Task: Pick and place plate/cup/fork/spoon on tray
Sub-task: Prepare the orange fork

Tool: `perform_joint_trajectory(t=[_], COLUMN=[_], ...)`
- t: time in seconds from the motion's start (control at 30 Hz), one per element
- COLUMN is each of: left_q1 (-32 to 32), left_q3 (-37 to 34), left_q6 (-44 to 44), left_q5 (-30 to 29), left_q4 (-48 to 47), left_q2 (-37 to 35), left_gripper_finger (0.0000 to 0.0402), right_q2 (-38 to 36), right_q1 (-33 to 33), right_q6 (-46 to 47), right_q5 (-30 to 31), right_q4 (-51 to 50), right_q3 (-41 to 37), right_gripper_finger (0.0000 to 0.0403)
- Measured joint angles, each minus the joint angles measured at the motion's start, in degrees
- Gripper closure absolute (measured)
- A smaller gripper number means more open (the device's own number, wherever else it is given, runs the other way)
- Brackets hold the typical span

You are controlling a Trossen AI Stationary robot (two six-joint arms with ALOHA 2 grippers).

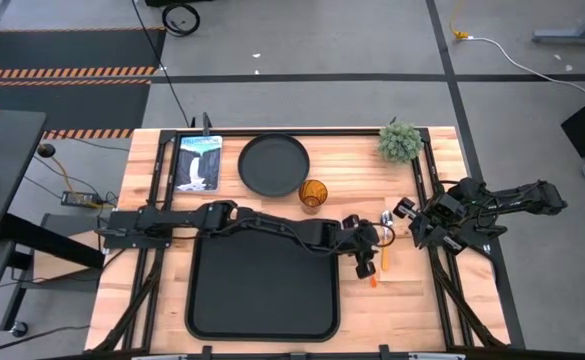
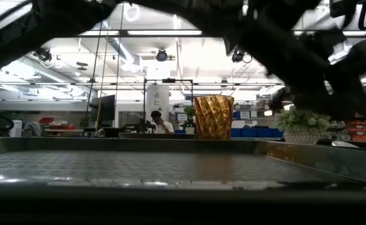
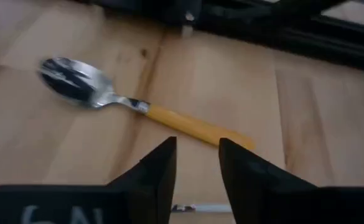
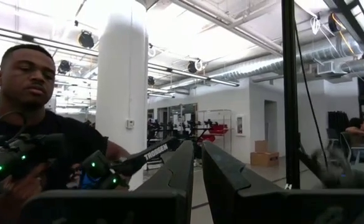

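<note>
Fig.: overhead, low & both wrist views of one moment. Left arm reaches across the table, over the tray's far edge, to the bare wood just right of the tray. Left gripper hangs low over the cutlery there; fingers stand a narrow gap apart, holding nothing. Left wrist view: spoon lies flat on the wood just ahead of the fingertips, bowl to one side, orange handle running toward the gap; fingers not touching it. A slim silver piece shows below the gap, prob. the fork, cannot tell for sure. Overhead, an orange handle end pokes out just beside the gripper.

Right arm waits folded at the table's right edge; right gripper points up & outward, fingers nearly closed w/ a thin slit between, empty. A person shows beyond it.

Plate rests on wood past the tray; cup upright just right of plate, apart from tray. Tray holds nothing. Small plant near far right corner; picture card left of plate.
</note>
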Motion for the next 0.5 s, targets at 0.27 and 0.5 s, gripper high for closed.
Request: perform_joint_trajectory(t=[0.27, 0.5], left_q1=[1.1, 1.1], left_q3=[-0.1, 0.1], left_q6=[-1.2, -2.6], left_q5=[4.7, 7.3], left_q4=[0.1, -4.4], left_q2=[2.4, 2.5], left_gripper_finger=[0.0281, 0.0309], right_q2=[0.0, 0.0], right_q1=[0.0, 0.0], right_q6=[0.4, 0.9], right_q5=[1.6, 1.8], right_q4=[0.0, 0.0], right_q3=[0.0, 0.0], right_gripper_finger=[0.0362, 0.0362])
